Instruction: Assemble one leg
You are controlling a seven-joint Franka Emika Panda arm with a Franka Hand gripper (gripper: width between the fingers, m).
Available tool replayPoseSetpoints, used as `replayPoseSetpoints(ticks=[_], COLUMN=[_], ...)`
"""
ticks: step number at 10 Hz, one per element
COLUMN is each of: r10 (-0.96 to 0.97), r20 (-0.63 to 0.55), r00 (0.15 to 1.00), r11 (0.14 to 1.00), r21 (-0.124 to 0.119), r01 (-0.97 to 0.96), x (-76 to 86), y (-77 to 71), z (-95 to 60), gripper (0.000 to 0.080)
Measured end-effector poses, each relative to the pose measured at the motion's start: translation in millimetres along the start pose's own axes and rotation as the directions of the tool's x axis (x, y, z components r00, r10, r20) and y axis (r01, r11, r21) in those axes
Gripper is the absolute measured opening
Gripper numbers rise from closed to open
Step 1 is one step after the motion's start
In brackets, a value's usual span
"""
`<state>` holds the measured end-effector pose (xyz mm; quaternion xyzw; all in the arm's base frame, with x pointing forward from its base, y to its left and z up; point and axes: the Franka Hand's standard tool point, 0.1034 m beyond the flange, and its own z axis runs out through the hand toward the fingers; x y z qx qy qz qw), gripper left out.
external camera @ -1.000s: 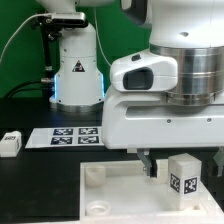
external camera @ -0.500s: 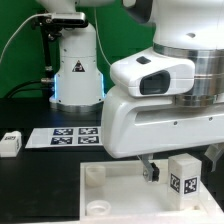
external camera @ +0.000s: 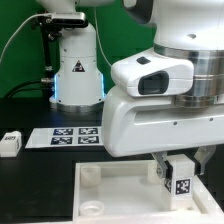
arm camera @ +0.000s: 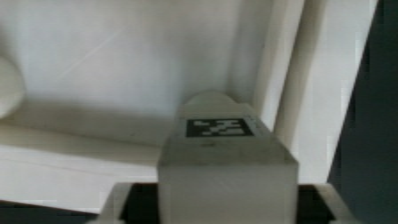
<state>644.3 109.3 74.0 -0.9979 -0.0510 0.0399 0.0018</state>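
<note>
The leg, a small white block with a black-and-white tag facing the camera, stands upright on the large white panel near the exterior view's right. My gripper straddles it, one finger against each side, and is shut on it. In the wrist view the leg fills the space between the jaws, its tag on the face towards the camera, with the panel behind it. A second small white tagged block lies on the black table at the exterior view's left.
The marker board lies flat behind the panel. A white robot base stands at the back. The panel has round corner sockets on the exterior view's left side.
The two fingers stood wide apart on either side of the leg and have closed in onto it. The leg has shifted a little to the exterior view's left, along with the panel.
</note>
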Motion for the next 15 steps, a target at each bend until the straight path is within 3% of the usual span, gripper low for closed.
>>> replayPoseSetpoints(ticks=[2, 3, 4, 9, 10, 12, 13, 14, 15], r10=[0.320, 0.460, 0.574, 0.857, 0.864, 0.861, 0.861, 0.861, 0.861], r20=[-0.024, -0.018, -0.014, -0.047, -0.053, -0.053, -0.053, -0.052, -0.052], r00=[0.947, 0.888, 0.818, 0.513, 0.501, 0.506, 0.506, 0.506, 0.506], r11=[0.948, 0.888, 0.819, 0.512, 0.500, 0.504, 0.504, 0.504, 0.504], r21=[0.011, 0.028, 0.025, -0.029, -0.040, -0.040, -0.040, -0.041, -0.041], r01=[-0.319, -0.460, -0.574, -0.858, -0.865, -0.863, -0.863, -0.862, -0.862], x=[-2.5, -3.1, -3.8, -9.3, -10.8, -10.8, -10.9, -11.0, -11.1], y=[-1.6, -1.5, 2.1, 24.0, 28.0, 27.6, 27.5, 27.5, 27.5], z=[-0.1, -0.1, -0.3, -2.1, -2.3, -1.7, -1.3, -1.0, -0.7], gripper=[0.0291, 0.0291, 0.0291, 0.0313, 0.0313, 0.0314, 0.0497, 0.0497, 0.0614])
